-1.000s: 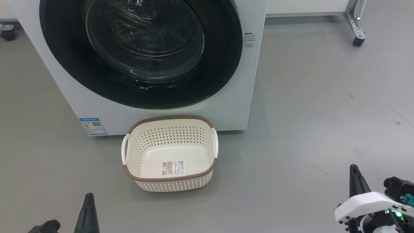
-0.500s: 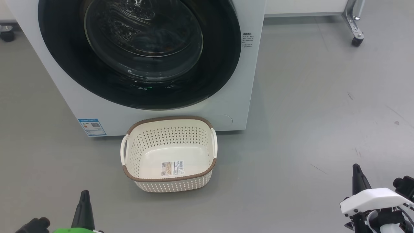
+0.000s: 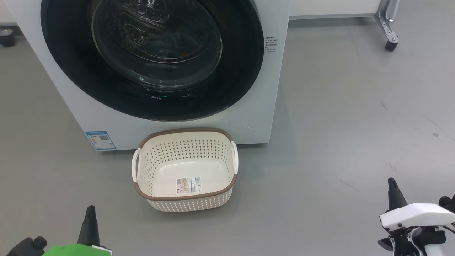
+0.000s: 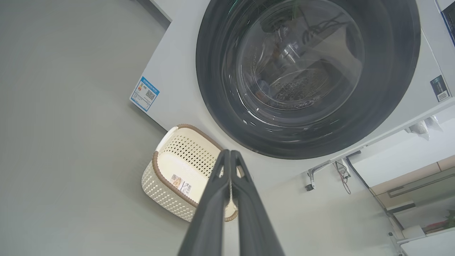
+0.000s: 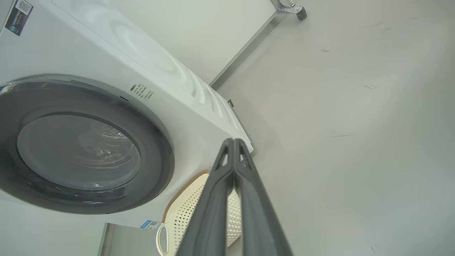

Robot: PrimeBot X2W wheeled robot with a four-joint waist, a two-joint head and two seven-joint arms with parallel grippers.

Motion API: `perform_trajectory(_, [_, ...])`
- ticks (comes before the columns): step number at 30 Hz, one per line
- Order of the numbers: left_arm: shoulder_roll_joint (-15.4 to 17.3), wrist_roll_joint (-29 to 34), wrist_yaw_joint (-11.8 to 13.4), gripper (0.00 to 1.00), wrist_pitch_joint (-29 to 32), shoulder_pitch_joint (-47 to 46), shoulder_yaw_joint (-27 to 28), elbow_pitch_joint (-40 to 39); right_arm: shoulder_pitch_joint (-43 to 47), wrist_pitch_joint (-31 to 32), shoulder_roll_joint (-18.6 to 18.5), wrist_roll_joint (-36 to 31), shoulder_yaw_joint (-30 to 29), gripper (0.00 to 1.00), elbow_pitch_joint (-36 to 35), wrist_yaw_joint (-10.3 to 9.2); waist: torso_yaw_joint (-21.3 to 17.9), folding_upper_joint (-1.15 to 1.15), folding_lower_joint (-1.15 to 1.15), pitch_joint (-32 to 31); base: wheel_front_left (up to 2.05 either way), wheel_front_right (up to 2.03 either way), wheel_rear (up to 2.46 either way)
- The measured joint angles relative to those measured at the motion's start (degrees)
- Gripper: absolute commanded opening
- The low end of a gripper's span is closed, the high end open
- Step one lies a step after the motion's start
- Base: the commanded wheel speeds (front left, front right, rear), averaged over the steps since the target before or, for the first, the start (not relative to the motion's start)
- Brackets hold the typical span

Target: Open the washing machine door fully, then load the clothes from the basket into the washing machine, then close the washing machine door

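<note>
Over the last second both arms have moved only slightly in the head view, though the whole picture has shifted a little too, so part of that is the camera. The left gripper (image 3: 90, 213) and the right gripper (image 3: 392, 186) each have their fingers pressed together on nothing. The door (image 3: 149, 96) sits flush against the washing machine (image 3: 249, 121), and the basket (image 3: 185, 131) stands empty on the floor (image 3: 320, 142) just in front of it. What lies behind the glass is too dim to tell. The job looks finished, with the arms nearly still.
</note>
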Motion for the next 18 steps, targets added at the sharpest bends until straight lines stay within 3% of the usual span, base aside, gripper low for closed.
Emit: perform_trajectory(18, [0.56, -14.07, 0.00, 0.00, 3.50, -2.43, 0.66, 0.97, -1.19, 3.24, 0.04, 15.96, -0.91, 0.00, -0.38, 0.13, -0.26, 0.00, 0.00, -0.11, 0.00, 0.00, 0.00])
